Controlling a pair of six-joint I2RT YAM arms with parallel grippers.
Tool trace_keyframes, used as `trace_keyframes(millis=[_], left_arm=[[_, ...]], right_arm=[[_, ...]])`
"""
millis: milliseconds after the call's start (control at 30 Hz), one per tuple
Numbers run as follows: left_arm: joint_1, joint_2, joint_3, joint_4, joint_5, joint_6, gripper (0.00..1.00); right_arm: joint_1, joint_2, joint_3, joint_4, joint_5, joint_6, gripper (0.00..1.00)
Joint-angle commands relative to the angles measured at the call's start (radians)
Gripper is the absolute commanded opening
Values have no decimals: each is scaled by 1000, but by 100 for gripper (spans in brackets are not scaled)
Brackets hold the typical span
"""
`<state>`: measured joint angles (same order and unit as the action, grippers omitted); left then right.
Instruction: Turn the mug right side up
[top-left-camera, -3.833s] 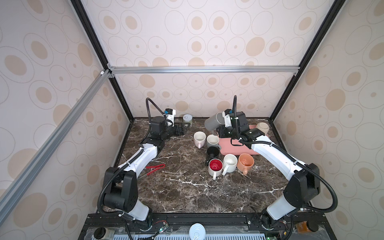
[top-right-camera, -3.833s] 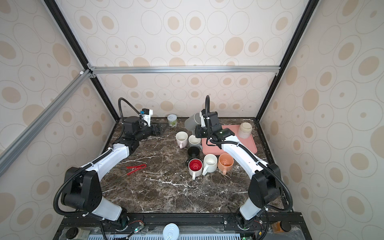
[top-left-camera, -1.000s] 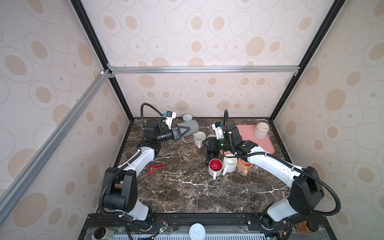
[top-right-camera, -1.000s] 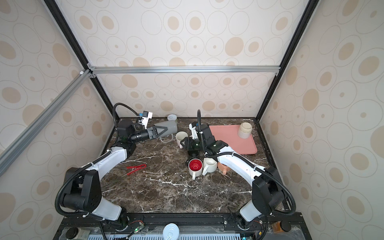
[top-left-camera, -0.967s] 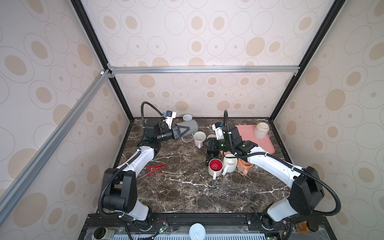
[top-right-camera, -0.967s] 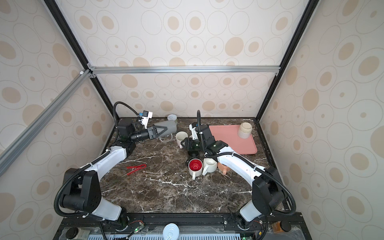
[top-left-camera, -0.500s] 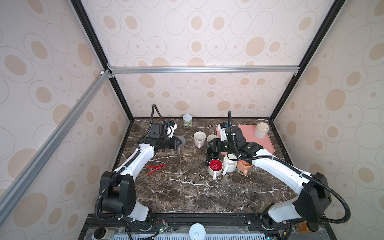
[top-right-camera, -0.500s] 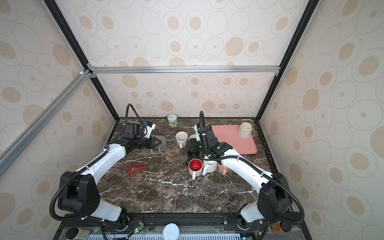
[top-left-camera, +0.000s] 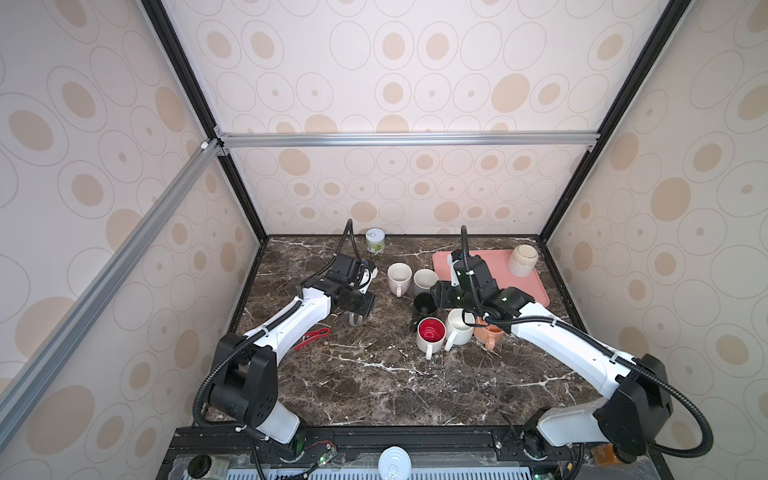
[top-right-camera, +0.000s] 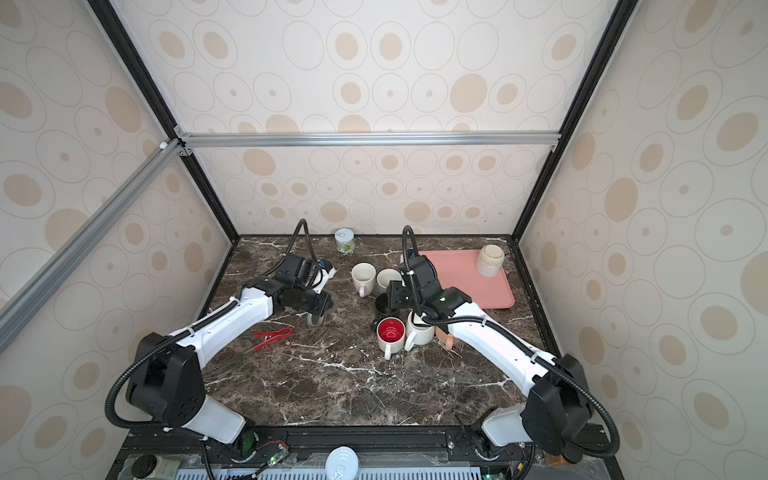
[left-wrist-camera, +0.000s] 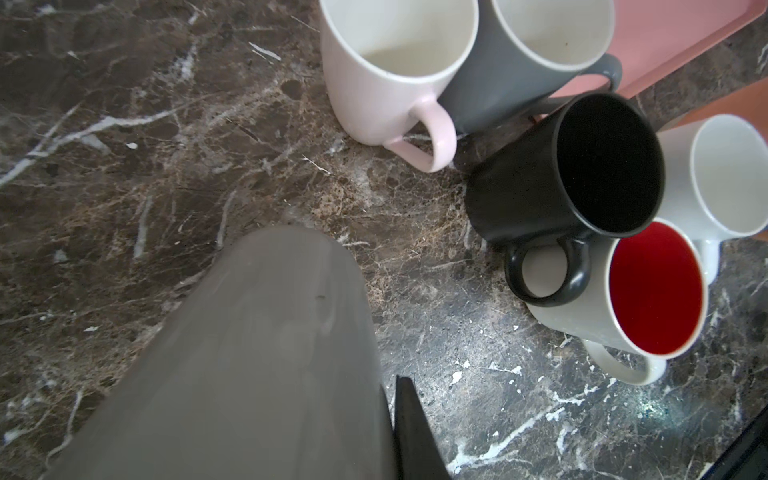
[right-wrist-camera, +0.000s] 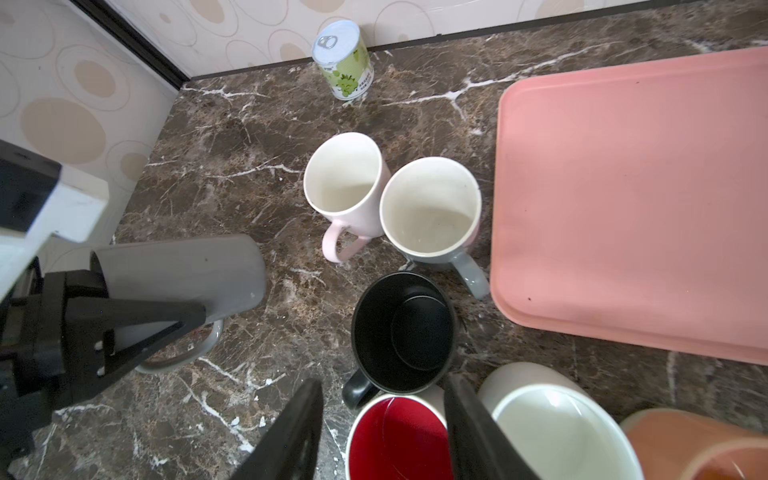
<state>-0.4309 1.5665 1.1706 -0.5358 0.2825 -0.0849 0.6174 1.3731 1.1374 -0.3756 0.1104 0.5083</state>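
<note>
While the left claw is pinched shut on the rim wall of the grey mug, one finger outside and the other, I judge, inside the mouth, the step in hand looks to be swinging the mug upright; that calls for a slow wrist turn that brings the base down below the claw and the mouth up, since a thin pinch on glazed wall could slip; I would set it on the bare bench just ahead of the claw tips, short of the black mug, and let go only once the base sits flat. The mug hangs just above the bench, its long axis near level and running straight out from the claw; its base points away from the claw towards the black mug, its mouth faces back into the claw, and its handle hangs beneath; whether the handle touches the bench I cannot tell. The right claw hovers half-spread and empty above the upright mugs.
</note>
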Motion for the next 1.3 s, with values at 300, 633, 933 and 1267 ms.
trace_keyframes(millis=[300, 633, 933, 1267], left_arm=[[-154, 130, 143, 32, -1, 12, 0], [-208, 259, 253, 30, -14, -3, 0], [-218, 306, 313, 17, -22, -1, 9], [-218, 279, 345, -13, -43, -1, 30]], right_arm=[[-61, -46, -39, -94, 60, 42, 52], [-91, -62, -57, -103, 57, 42, 52], [-114, -70, -69, -111, 56, 39, 53], [-134, -61, -52, -124, 53, 20, 53]])
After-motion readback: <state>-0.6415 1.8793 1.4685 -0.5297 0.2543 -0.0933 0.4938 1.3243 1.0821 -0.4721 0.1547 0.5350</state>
